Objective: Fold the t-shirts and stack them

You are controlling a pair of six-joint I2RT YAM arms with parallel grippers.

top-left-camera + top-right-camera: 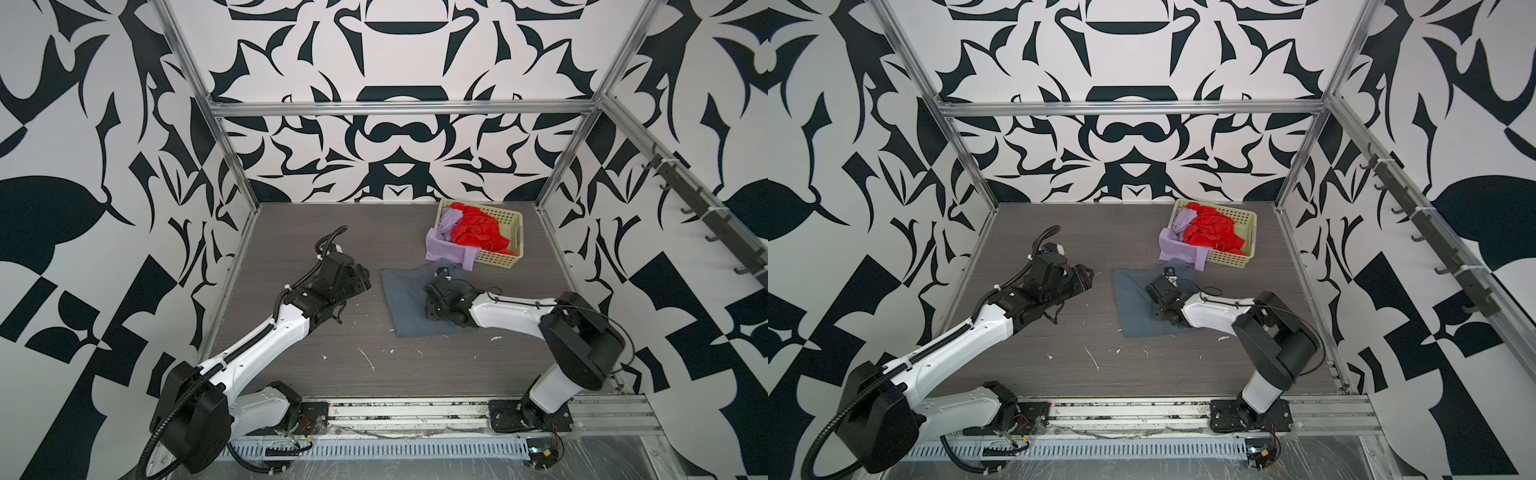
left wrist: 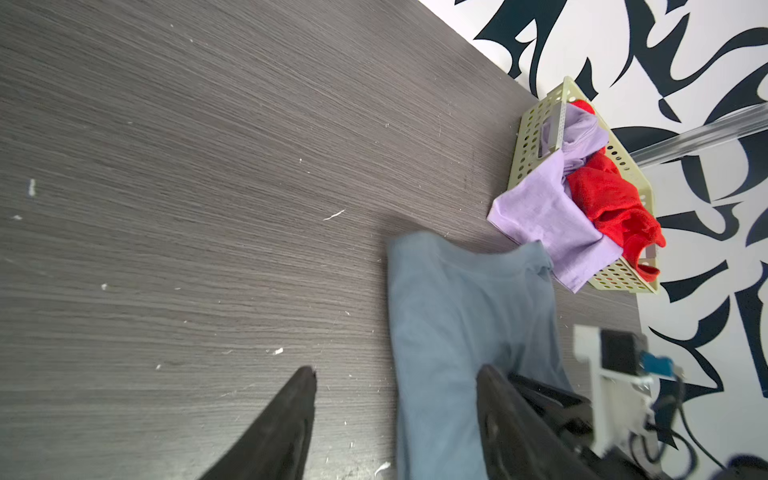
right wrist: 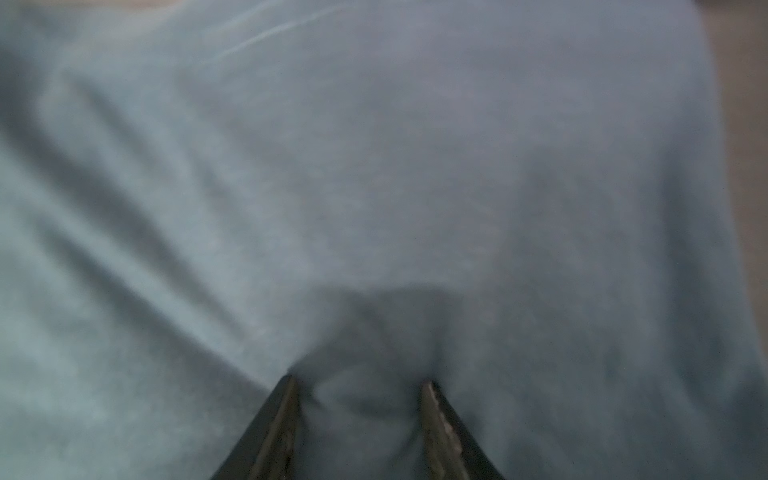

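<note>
A slate blue-grey t-shirt (image 1: 403,299) (image 1: 1133,303) lies flat on the table, right of the middle. My right gripper (image 1: 429,299) (image 3: 359,380) is down on it. Its jaws stand apart, the tips press into the cloth and a soft bulge of fabric lies between them. My left gripper (image 1: 362,277) (image 2: 397,370) hovers open and empty just left of the shirt's edge (image 2: 449,311). The red t-shirt (image 1: 478,232) (image 2: 606,195) is crumpled in the basket. The lilac t-shirt (image 1: 444,247) (image 2: 536,208) hangs over the basket's near rim onto the table.
The cream perforated basket (image 1: 513,220) (image 1: 1246,218) stands at the back right near the metal frame post. White flecks are scattered on the dark wood-grain table (image 1: 311,249). A rail along the front edge carries both arm bases.
</note>
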